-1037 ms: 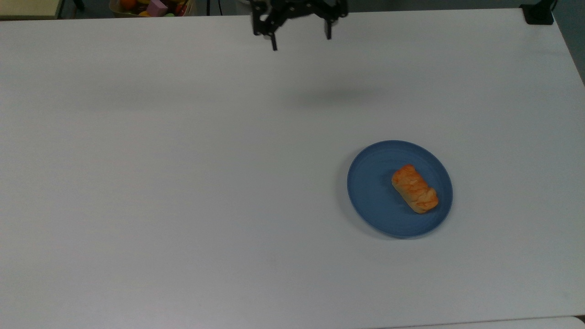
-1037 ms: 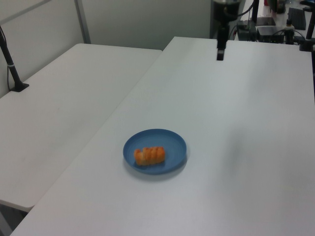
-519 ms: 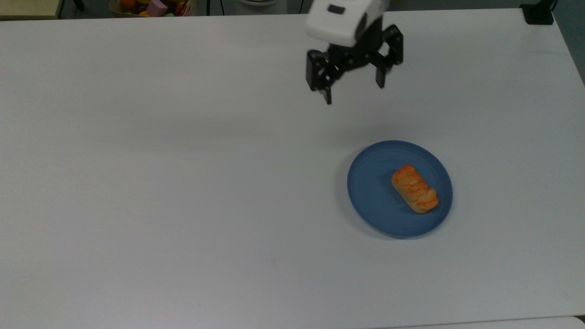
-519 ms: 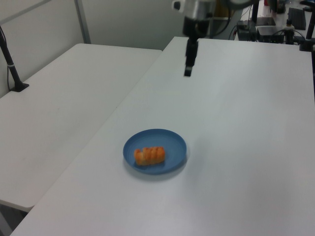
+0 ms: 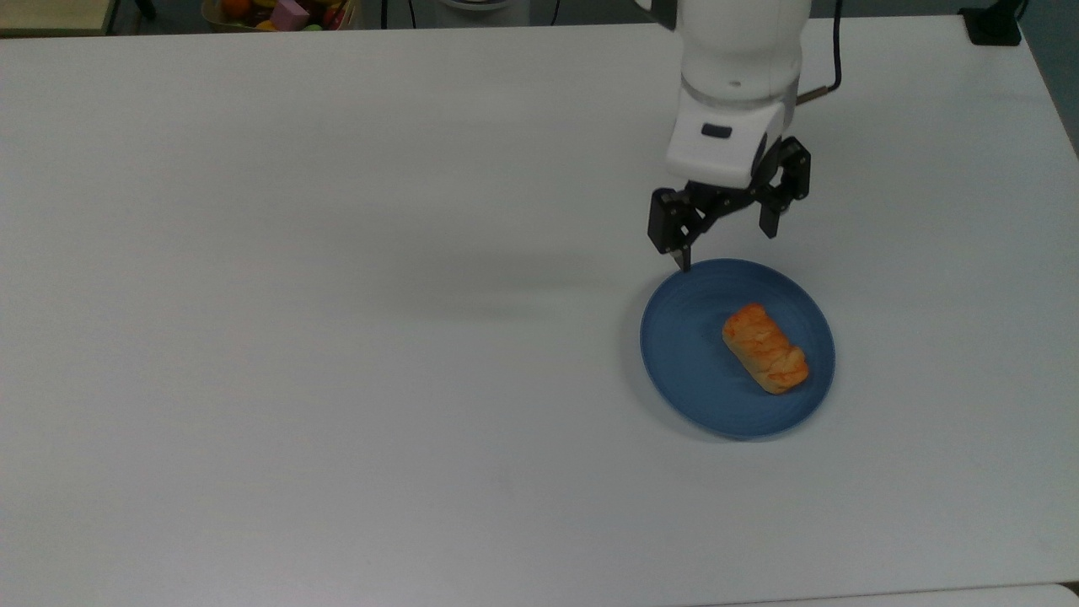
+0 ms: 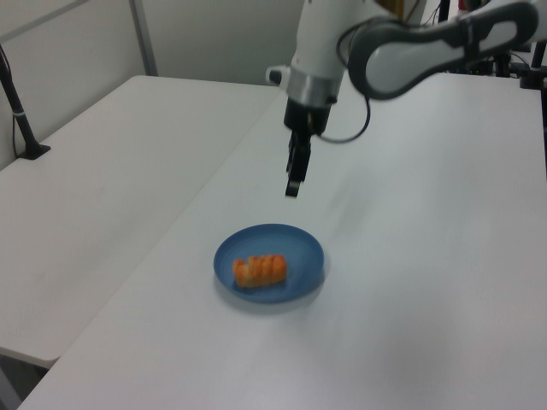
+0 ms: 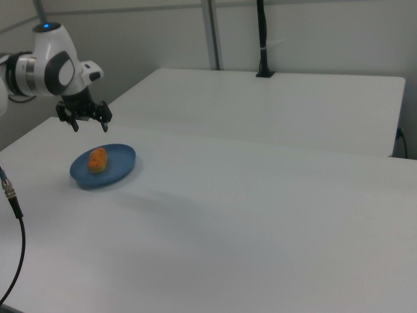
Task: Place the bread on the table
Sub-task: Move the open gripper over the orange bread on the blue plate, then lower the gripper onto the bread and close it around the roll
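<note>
The bread (image 5: 765, 348) is seen lying on a blue plate (image 5: 684, 358) on the table (image 5: 337, 337), while the gripper (image 5: 727, 247) is held wide open and empty above the plate's rim

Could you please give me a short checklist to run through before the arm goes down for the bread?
1. Gripper open wide enough for the bread: ok, the fingers stand well apart.
2. Gripper empty: ok, nothing between the fingers.
3. Gripper above the bread: not ok; in the top view it hangs over the blue plate's upper edge, short of the bread.
4. Bread free to grasp: ok, it lies alone on the plate, nothing touching it.
5. Finger line across the bread's narrow side: roughly, but not quite square to it.
6. Bare table to set the bread on: ok, wide white surface on the top view's left of the plate.
</note>
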Available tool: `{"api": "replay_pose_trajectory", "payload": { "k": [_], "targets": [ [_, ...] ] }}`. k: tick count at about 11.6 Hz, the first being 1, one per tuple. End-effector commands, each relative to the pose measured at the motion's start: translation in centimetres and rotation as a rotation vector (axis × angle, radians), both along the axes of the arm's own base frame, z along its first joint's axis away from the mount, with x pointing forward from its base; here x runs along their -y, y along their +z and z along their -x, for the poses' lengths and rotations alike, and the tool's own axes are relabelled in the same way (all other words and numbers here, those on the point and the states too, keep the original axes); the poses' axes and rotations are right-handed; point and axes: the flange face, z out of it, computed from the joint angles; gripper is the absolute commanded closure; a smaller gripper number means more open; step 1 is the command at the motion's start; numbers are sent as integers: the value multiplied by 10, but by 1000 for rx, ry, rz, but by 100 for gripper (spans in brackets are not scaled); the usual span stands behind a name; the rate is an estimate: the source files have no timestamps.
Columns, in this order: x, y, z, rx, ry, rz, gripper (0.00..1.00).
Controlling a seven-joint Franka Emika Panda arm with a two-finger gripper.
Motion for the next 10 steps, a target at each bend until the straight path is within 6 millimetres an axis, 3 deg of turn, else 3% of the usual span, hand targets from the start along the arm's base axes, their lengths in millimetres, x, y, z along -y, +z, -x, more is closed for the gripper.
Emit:
{"api": "replay_pose_trajectory", "payload": {
  "k": [1,4,10],
  "targets": [
    [-20,-39,-14,35,-6,-15,0],
    [-42,-81,-17,70,13,-24,0],
    [-66,-120,-12,98,49,-2,0]
  ]
}}
